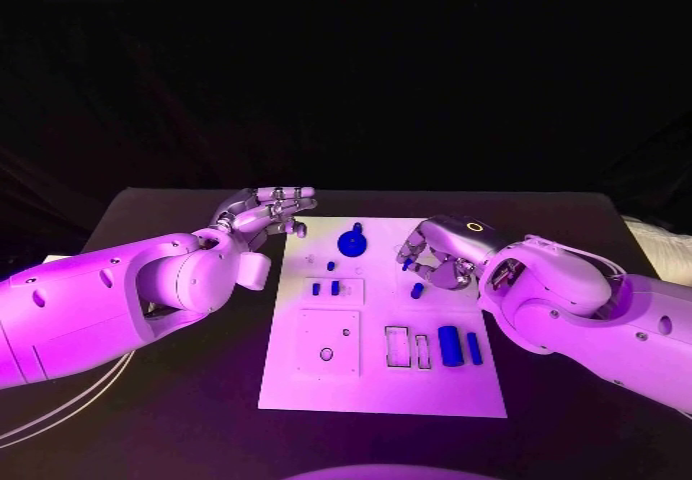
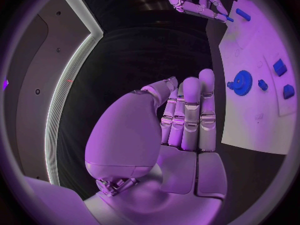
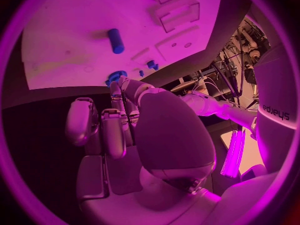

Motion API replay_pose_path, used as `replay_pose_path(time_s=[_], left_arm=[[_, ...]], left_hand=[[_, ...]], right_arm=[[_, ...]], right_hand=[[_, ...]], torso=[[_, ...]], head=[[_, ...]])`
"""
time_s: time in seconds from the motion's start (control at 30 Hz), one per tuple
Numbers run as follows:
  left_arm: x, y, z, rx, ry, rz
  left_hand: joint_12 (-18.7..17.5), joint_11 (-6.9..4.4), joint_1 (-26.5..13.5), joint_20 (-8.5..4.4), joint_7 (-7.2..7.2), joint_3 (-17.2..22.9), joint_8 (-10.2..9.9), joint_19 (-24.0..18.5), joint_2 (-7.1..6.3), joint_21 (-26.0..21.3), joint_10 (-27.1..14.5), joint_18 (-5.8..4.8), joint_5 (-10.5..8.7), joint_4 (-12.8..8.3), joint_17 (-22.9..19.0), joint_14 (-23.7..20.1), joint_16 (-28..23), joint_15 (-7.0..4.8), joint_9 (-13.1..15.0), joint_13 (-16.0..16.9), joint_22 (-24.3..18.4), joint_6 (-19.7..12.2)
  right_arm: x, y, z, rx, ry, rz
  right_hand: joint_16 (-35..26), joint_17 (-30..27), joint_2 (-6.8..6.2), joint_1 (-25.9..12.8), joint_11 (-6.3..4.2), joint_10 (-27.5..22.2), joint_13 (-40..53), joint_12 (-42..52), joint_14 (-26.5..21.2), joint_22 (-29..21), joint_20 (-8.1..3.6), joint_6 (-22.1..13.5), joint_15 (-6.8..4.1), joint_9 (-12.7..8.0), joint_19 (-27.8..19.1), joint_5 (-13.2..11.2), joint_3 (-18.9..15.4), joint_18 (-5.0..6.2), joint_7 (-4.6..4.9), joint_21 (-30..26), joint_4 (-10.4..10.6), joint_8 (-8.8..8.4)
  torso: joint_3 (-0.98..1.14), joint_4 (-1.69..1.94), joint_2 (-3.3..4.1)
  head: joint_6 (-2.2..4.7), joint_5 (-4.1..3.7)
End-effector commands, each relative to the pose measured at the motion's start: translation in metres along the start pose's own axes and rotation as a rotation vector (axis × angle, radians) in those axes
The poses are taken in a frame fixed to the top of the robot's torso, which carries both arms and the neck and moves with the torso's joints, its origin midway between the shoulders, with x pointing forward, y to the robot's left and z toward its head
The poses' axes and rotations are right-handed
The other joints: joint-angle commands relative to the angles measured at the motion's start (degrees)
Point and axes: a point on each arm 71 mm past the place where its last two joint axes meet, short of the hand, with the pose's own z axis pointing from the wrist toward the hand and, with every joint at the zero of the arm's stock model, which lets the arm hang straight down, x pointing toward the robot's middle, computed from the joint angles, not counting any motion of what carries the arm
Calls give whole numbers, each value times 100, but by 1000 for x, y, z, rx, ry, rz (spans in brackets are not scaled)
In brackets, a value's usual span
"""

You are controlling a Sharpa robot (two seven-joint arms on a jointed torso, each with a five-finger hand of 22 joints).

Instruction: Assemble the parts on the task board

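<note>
We see the right robot hand (image 1: 437, 255) pinching a small blue peg (image 1: 418, 291) over the white task board (image 1: 382, 390), apparently for insertion, while the left robot hand (image 1: 267, 212), fingers straight and empty, waits beside that board's far corner.

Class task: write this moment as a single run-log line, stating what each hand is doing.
left hand: open beside task board | right hand: over board, grasp unclear | blue gear: on board

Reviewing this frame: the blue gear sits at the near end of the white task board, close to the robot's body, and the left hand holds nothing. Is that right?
Not quite. The head view shows the blue gear at the far end of the task board, away from the robot's body, between the two hands. The rest stands: the left hand holds nothing, its fingers straight in the left wrist view.
</note>
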Motion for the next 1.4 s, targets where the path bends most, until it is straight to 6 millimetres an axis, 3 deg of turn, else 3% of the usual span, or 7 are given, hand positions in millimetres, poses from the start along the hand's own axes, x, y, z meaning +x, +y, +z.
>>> replay_pose_path(time_s=[0.03,0.27,0.47,0.83,1.4], left_arm=[[4,0,0,8,17,-3],[8,0,0,9,32,-9],[11,0,0,9,43,-13],[15,0,-1,10,55,-17],[15,0,-1,6,62,-19]], left_hand=[[19,3,-8,3,-9,-11,-26,-16,37,-28,-53,109,-9,-19,-5,-39,39,10,-6,-2,-4,-32],[22,5,-7,4,-7,-12,-29,-17,41,-31,-64,108,-7,-24,-8,-42,40,11,-7,-4,-6,-40],[24,7,-8,5,-5,-14,-30,-18,42,-32,-68,108,-7,-26,-10,-43,40,12,-7,-4,-7,-43],[28,9,-9,6,-2,-19,-34,-19,41,-36,-80,108,-7,-33,-14,-47,41,15,-8,-6,-9,-51],[36,16,-10,9,4,-25,-40,-23,43,-42,-102,108,-6,-47,-23,-55,42,19,-9,-9,-13,-68]], right_arm=[[1,18,3,-57,-13,37],[20,51,10,-138,37,75],[41,67,15,-172,93,92],[66,76,16,-190,159,106],[77,77,18,-194,197,91]], right_hand=[[28,310,37,-32,-190,210,3,20,372,5,7,-10,21,4,37,46,42,13,32,39,-2,-17],[24,300,31,-47,-183,202,2,18,371,-10,9,-18,25,5,24,52,61,17,40,31,-25,-22],[20,294,26,-59,-180,196,1,17,369,-25,11,-25,28,6,12,46,67,20,45,23,-35,-24],[20,292,21,-96,-173,187,1,18,368,-32,16,-30,35,9,4,23,69,22,52,19,-48,-25],[17,286,22,-131,-172,186,2,21,367,-44,21,-28,38,13,-7,0,65,25,55,11,-57,-22]], torso=[[-14,9,-5],[-21,-6,-3],[-19,6,-3],[-9,-4,-4],[-6,-1,1]], head=[[-28,73],[-75,199],[-127,265],[-195,331],[-240,366]])
